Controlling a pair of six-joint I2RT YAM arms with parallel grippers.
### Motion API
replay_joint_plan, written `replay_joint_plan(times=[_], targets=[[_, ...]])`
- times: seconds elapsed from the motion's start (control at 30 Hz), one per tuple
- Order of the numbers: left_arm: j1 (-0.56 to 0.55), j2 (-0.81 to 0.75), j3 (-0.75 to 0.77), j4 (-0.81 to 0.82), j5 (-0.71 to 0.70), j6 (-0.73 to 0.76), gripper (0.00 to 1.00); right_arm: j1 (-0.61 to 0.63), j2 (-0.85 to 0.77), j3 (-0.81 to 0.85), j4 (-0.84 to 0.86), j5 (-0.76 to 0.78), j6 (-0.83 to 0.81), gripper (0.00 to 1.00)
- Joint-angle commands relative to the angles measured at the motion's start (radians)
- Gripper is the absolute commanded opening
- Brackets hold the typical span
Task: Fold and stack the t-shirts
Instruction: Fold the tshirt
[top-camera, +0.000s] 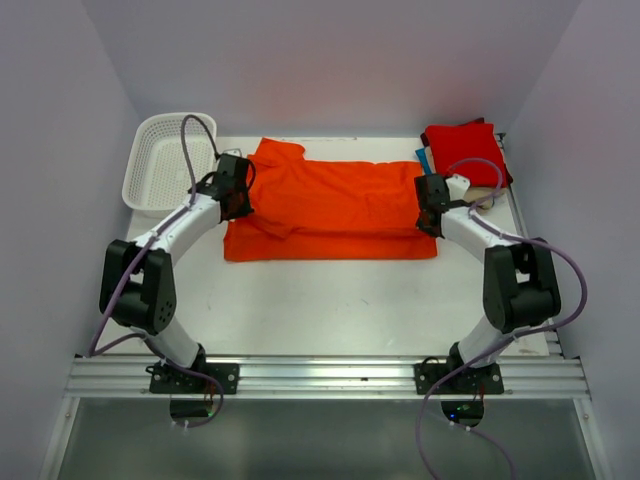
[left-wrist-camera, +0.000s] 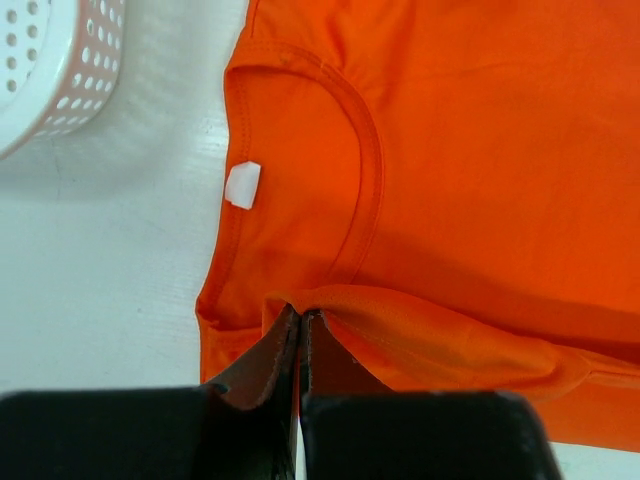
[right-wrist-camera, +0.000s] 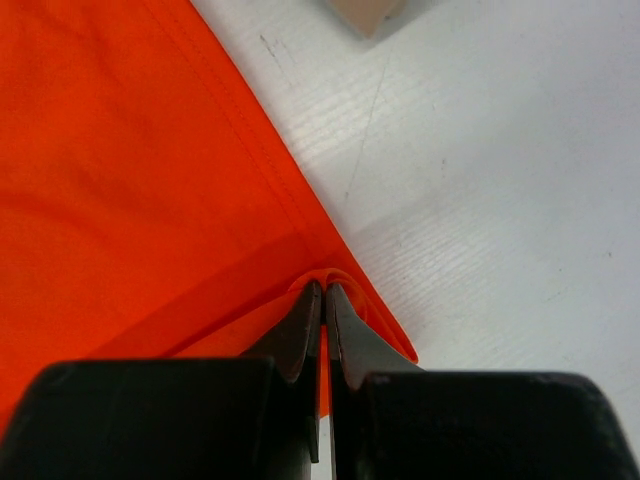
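**A:** What have your left fingers got?

**B:** My left fingers (left-wrist-camera: 298, 318) are pressed together on a raised fold of the orange shirt (left-wrist-camera: 480, 180), on the near side of its collar (left-wrist-camera: 368, 170). Just past the collar, a small white tag (left-wrist-camera: 244, 185) sits at the shirt's edge.

**A:** And the right?

**B:** My right fingers (right-wrist-camera: 322, 298) are clamped tight as well. They pinch the hem at the shirt's right end, and the cloth bunches up between the tips. Bare desk (right-wrist-camera: 500, 200) runs off to the right of them.

**A:** Where does the shirt lie?

**B:** It is spread lengthwise across the middle of the desk, with the collar end to my left and the hem to my right. It lies in overlapping layers. I hold one end in each set of fingers, and the rest lies on the desk.

**A:** What is farther off?

**B:** A white mesh basket (top-camera: 165, 160) stands in the far left corner, near the collar end but apart from the shirt. In the far right corner a folded red shirt (top-camera: 462, 145) lies on top of a pile. The edge of a blue shirt (top-camera: 424, 158) shows under it. From my right wrist I see a corner of beige cloth (right-wrist-camera: 365, 12) beyond the hem, but I cannot tell what it belongs to.
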Motion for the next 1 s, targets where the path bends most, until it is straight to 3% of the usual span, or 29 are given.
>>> replay_joint_plan(times=[0.0,0.27,0.37,0.53,0.57,0.97], targets=[[0.021,0.034,0.053,0.039,-0.013,0.021,0.00,-0.016,0.045,0.080,0.046,0.011,-0.016,0.00],[0.038,0.152,0.100,0.050,0.024,0.013,0.00,-0.022,0.169,0.158,0.048,-0.035,-0.022,0.00],[0.041,0.193,0.112,0.056,0.038,0.006,0.00,-0.022,0.197,0.166,0.057,-0.067,-0.026,0.27],[0.055,0.236,0.116,0.097,0.055,0.009,0.00,-0.021,0.182,0.129,0.098,-0.099,-0.022,0.38],[0.063,0.242,0.114,0.106,0.062,0.012,0.00,-0.022,0.178,0.117,0.109,-0.098,-0.022,0.45],[0.084,0.189,0.063,0.324,0.131,0.042,0.00,-0.021,0.103,0.069,0.147,-0.098,-0.035,0.45]])
